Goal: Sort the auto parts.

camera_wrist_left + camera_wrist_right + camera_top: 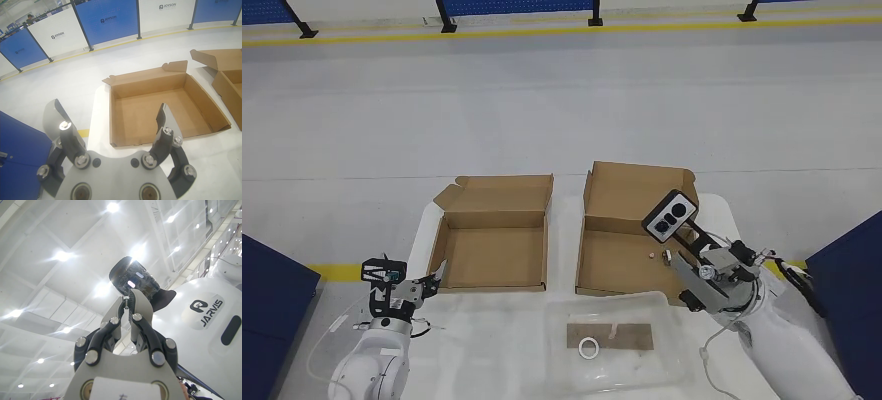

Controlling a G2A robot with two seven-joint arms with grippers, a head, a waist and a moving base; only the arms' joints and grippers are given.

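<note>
My right gripper (688, 240) is shut on a black switch panel (671, 215) with dark buttons on a pale face, held up over the right cardboard box (617, 262); in the right wrist view the gripper (128, 296) points upward with the black panel (132, 277) pinched at its tips. A small pale part (652, 256) lies inside that box. The left cardboard box (492, 258) stands with nothing in it. My left gripper (432, 280) is open at the table's front left, just short of the left box (160, 111); its fingers (162, 117) hold nothing. A white ring (588, 347) lies on a brown card (609, 336).
The brown card sits in a clear plastic tray (617, 340) at the table's front middle. Both boxes have their lids folded back toward the far side. Blue panels flank the table at the left (272, 290) and right (852, 260).
</note>
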